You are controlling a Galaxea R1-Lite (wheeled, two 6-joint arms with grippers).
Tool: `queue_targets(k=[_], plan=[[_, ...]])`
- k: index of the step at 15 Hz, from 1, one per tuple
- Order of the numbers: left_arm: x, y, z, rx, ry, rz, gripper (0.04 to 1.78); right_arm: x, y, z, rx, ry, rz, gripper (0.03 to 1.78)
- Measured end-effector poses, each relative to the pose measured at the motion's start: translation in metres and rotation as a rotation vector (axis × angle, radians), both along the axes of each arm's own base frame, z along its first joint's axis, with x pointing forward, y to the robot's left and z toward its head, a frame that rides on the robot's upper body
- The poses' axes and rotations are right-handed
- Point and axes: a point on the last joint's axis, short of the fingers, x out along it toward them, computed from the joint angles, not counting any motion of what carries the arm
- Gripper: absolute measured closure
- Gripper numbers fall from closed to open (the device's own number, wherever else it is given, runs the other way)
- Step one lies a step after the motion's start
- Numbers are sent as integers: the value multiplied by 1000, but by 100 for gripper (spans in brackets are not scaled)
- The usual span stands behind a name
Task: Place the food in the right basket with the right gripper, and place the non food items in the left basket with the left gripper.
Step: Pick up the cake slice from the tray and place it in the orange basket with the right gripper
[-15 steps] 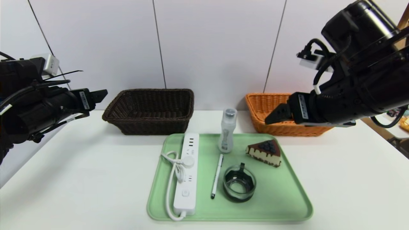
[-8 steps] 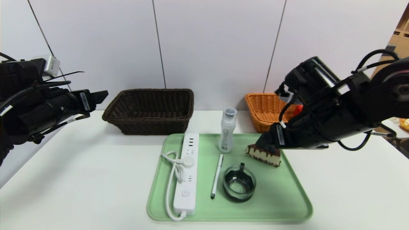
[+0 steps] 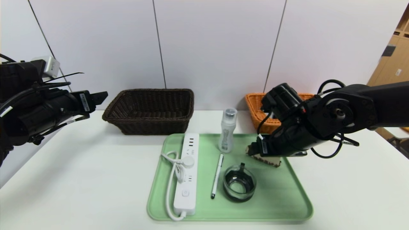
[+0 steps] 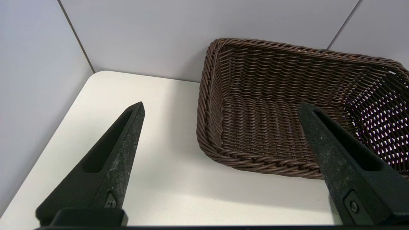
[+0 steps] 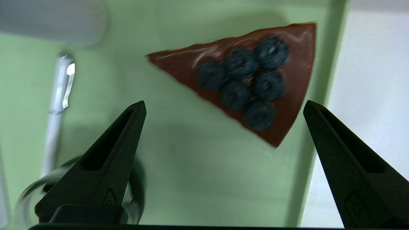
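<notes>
The right pincer [image 5: 223,108] is held released, its two tips spread wide, directly above the cake slice [image 5: 246,80] on the green tray [image 5: 198,179]. Nothing is gripped. The cake slice lies flat between and just ahead of the tips, near the tray's rim. Beside one tip a glass bowl [image 3: 239,183] is seen, with a white pen [image 3: 217,175] just past it; a small bottle [image 3: 227,134] and a power strip [image 3: 187,172] lie farther across the tray. The orange basket [image 3: 260,110] stands on the bench [image 3: 80,179] behind the right pincer. The left pincer [image 4: 220,107] is held released in the air, with the dark basket [image 4: 287,108] just ahead of its tips, well apart from the tray.
</notes>
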Motion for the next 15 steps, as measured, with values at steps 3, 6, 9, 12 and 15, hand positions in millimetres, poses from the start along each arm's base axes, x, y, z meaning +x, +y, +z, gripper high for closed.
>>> queue_targets(k=[3,6,9,12,15], plan=[[0,0,-1,0,2,0,13,10,0,-12,-14,6,-13,12],[0,0,-1,0,6,0,13,18,1,-21,-12,3,-22,12],[0,0,-2,0,7,0,13,25,4,-26,-4,-16,-23,12],[0,0,-2,0,8,0,13,28,6,-30,8,-54,-9,12],[-1,0,-2,0,6,0,13,27,4,-32,-4,-49,-2,62]])
